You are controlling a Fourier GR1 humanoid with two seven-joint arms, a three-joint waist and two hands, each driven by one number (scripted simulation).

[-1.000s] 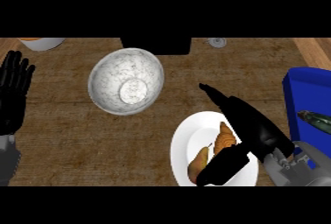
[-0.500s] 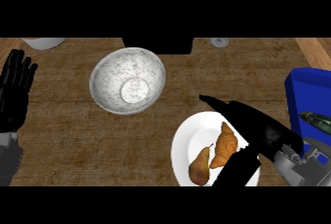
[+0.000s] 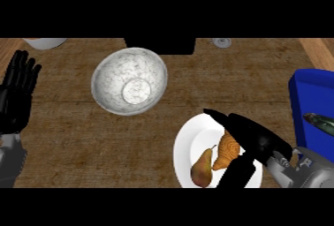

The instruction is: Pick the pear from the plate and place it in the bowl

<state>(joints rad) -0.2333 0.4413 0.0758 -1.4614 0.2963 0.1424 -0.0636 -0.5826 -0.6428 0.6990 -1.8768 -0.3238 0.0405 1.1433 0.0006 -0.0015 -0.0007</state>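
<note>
"Looking down on the bench [image 3: 78,141], where does the pear [image 3: 202,167] lie?"

"On the white plate [image 3: 187,145], at its lower left part, near the view's lower edge. It lies on its side with the stem toward the upper right. Just beside it, to the right, is a ribbed orange-brown piece [image 3: 228,146]; I cannot tell whether the two touch."

"And the right hand [image 3: 261,141]?"

"It comes in from the lower right and hangs over the right half of the plate. It is spread wide: the fingers [image 3: 225,120] run out nearly straight toward the upper left, past the plate's upper rim, and the thumb [image 3: 236,172] points down toward the lower edge. The orange-brown piece shows in the gap between them. The pear is left of the thumb, outside that gap, and nothing curls round it. Whether the thumb touches the pear I cannot tell."

"The bowl [image 3: 108,84]?"

"A marbled white one, up and to the left of the plate, apart from it, with bare bench between. Nothing shows inside it but its own round floor."

"The left hand [image 3: 16,95]?"

"It rests at the view's left edge, fingers straight and pointing up, holding nothing, well apart from the bowl."

"Anything else?"

"A blue bin [image 3: 312,97] at the right edge with a dark green thing [image 3: 318,121] in it. Along the top edge stand a white vessel [image 3: 44,42] at the left, a dark block [image 3: 160,45] in the middle and a small grey round thing [image 3: 222,42] right of that."
</note>
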